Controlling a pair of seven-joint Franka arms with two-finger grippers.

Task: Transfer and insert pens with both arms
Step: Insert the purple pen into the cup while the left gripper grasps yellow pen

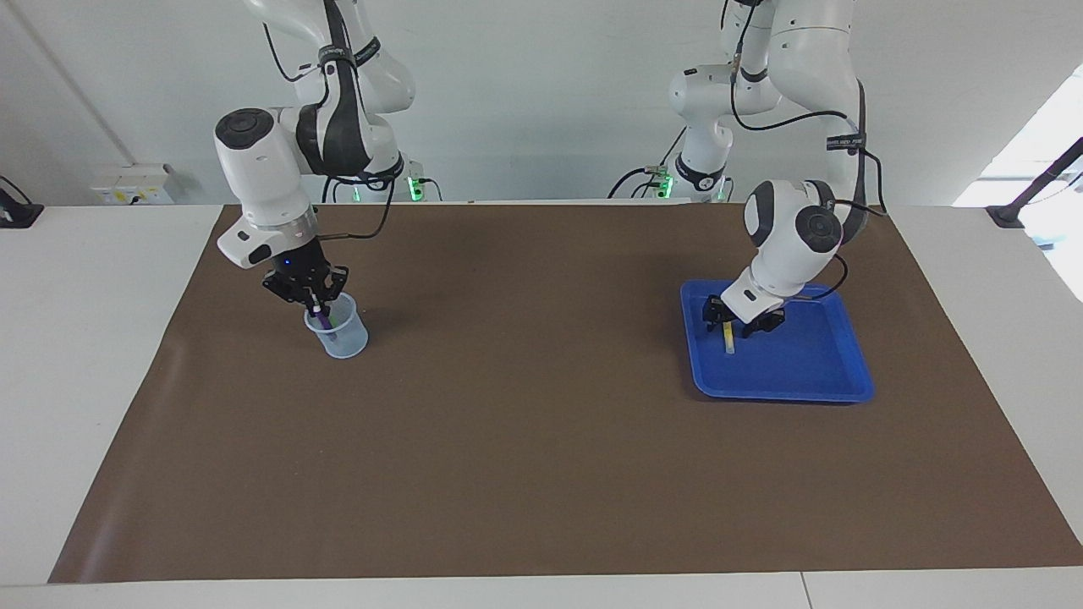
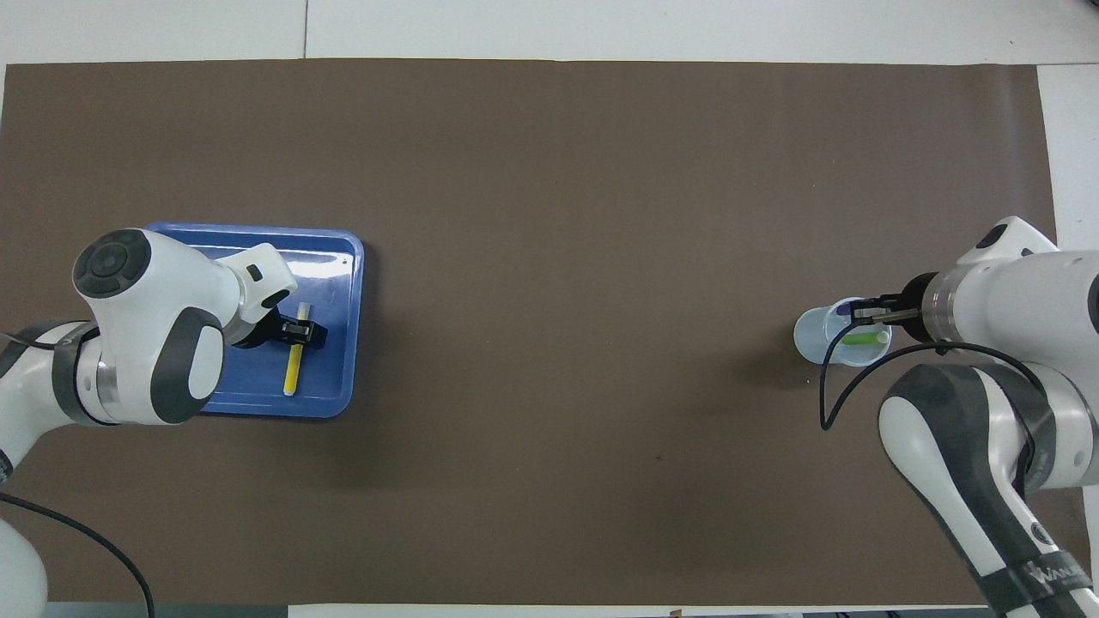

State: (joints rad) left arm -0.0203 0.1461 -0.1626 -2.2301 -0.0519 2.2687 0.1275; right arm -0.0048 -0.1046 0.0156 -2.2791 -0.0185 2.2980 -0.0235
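Observation:
A yellow pen (image 1: 728, 340) (image 2: 293, 373) lies flat in the blue tray (image 1: 812, 372) (image 2: 335, 257) toward the left arm's end of the table. My left gripper (image 1: 732, 320) (image 2: 298, 330) is down in the tray, open, straddling the pen nearer its end away from the robots. A clear plastic cup (image 1: 345, 338) (image 2: 809, 336) stands toward the right arm's end. A green pen (image 2: 863, 339) leans inside it. My right gripper (image 1: 315, 298) (image 2: 863, 316) hangs just over the cup's rim, shut on a purple pen (image 1: 322, 318) (image 2: 846, 305) whose lower end is inside the cup.
A brown mat (image 1: 541, 440) covers most of the white table. My two white arms with green-lit bases (image 1: 413, 188) stand at the robots' end. The tray's part toward the table's end (image 1: 829, 338) is bare.

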